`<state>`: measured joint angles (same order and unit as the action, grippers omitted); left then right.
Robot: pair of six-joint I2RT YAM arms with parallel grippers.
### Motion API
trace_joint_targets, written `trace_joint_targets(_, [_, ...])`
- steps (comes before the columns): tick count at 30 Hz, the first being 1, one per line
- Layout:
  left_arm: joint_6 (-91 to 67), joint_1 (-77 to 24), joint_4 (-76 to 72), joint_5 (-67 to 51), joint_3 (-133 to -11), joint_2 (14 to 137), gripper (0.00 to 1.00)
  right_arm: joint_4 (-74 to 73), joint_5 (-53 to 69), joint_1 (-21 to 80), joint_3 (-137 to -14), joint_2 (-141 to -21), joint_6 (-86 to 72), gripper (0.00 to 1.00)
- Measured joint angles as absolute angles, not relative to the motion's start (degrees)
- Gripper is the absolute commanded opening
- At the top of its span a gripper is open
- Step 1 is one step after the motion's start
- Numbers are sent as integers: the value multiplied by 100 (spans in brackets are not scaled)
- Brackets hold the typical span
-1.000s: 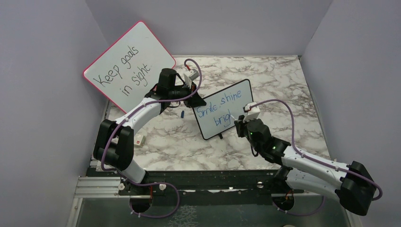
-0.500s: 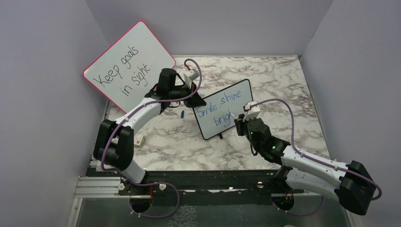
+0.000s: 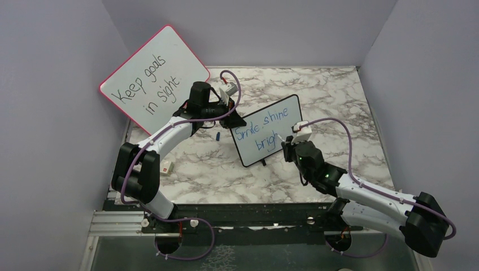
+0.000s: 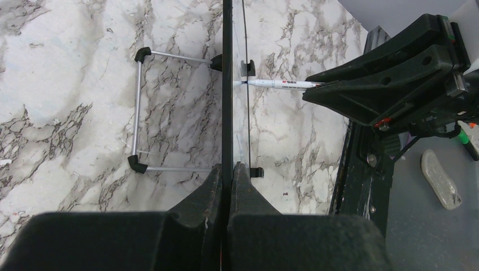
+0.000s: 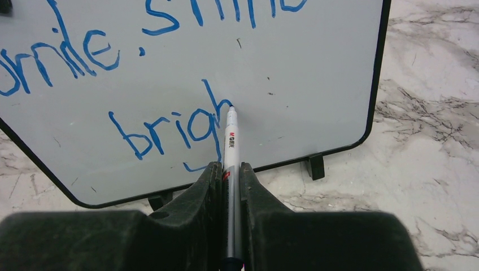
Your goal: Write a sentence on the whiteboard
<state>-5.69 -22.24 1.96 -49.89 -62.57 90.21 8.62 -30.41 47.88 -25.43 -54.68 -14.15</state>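
Note:
The small black-framed whiteboard (image 3: 265,130) stands tilted on the marble table, seen edge-on in the left wrist view (image 4: 226,84). My left gripper (image 3: 233,119) is shut on its upper left edge (image 4: 227,166). Blue writing, the sentence (image 5: 164,130), reads "Smile, shine" with "brigh" below it (image 3: 264,141). My right gripper (image 5: 230,165) is shut on a white marker (image 5: 230,135) whose tip touches the board just right of the "h". The marker also shows in the left wrist view (image 4: 282,84), meeting the board's face. In the top view the right gripper (image 3: 285,144) sits at the board's lower right.
A larger red-framed board (image 3: 155,76) reading "Keep goals in sight" leans against the left wall. A blue marker cap (image 3: 218,136) lies on the table left of the whiteboard, and a small white object (image 3: 166,166) nearer the left arm. The whiteboard's wire stand (image 4: 138,107) sticks out behind it.
My right gripper with the marker has shifted slightly to the right along the lower line. The left arm and the whiteboard have not moved.

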Motion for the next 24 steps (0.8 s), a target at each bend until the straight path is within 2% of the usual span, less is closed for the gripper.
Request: trace_joint_targets(24, [-569,-2224,196,-4984,-6259,9021,0,368,-3057,4755,-2543,-5468,-1710,1])
